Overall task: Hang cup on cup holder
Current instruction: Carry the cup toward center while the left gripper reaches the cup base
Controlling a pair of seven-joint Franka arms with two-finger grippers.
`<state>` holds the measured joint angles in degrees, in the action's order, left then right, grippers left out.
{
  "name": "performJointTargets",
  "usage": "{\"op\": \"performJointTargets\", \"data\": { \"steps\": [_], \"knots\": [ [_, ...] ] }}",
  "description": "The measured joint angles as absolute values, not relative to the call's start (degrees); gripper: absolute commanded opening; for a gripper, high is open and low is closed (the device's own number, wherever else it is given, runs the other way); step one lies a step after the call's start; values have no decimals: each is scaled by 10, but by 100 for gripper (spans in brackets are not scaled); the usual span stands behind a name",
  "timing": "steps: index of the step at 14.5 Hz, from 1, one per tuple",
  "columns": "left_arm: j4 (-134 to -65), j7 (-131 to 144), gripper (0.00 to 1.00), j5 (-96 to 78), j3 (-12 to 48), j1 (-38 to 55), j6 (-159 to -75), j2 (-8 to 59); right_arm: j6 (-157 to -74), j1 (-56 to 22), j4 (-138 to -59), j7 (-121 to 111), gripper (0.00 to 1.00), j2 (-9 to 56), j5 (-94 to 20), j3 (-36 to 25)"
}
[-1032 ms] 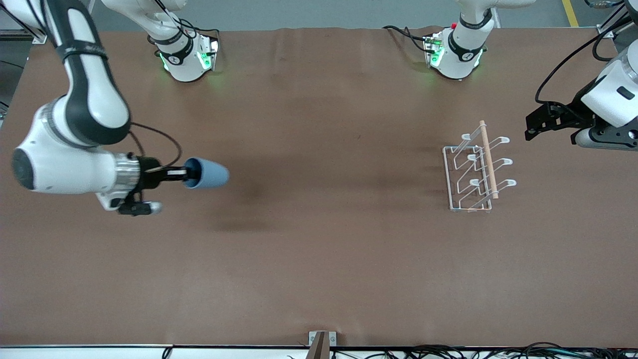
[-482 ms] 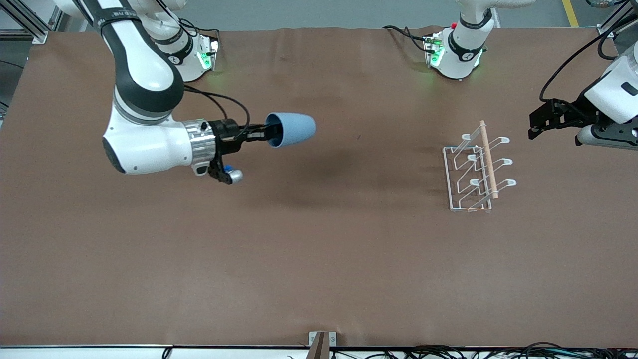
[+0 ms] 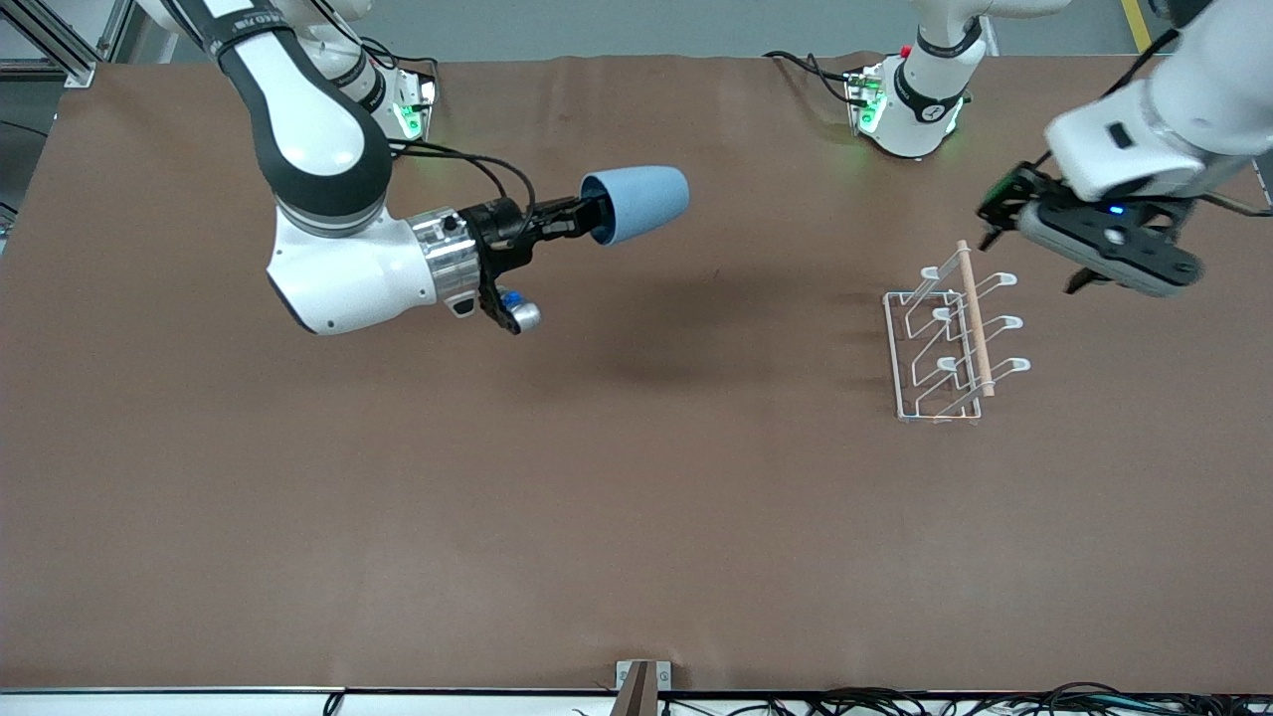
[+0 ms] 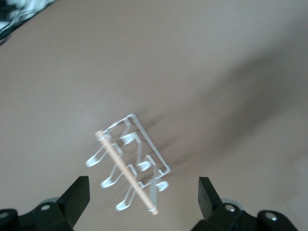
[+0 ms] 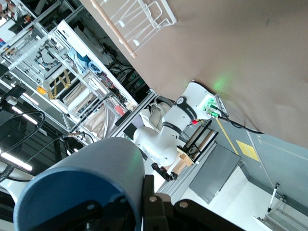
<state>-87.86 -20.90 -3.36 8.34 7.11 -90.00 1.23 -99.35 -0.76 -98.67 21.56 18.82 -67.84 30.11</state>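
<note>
In the upper left of the front view my right gripper [image 3: 582, 217] is clamped on the rim of the cup [image 3: 636, 204], carrying it on its side, mouth toward my wrist, so its hollow can slip over a prong. At right of centre the cup holder [image 3: 950, 343] stands on the table. Upper right, my left gripper [image 3: 1034, 244] hovers spread wide and empty beside the rack, probably ready to take over the cup.
</note>
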Motion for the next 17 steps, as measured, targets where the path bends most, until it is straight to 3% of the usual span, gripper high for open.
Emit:
{"op": "performJointTargets", "data": {
  "steps": [9, 17],
  "knots": [
    [-880, -234, 100, -169, 239, 84, -829, 25, -1020, -20, -992, 213, 2, 198, -680, 310],
    [-878, -235, 100, -244, 281, 100, -909, 99, -1024, -21, -993, 211, 2, 200, -680, 310]
  ]
}}
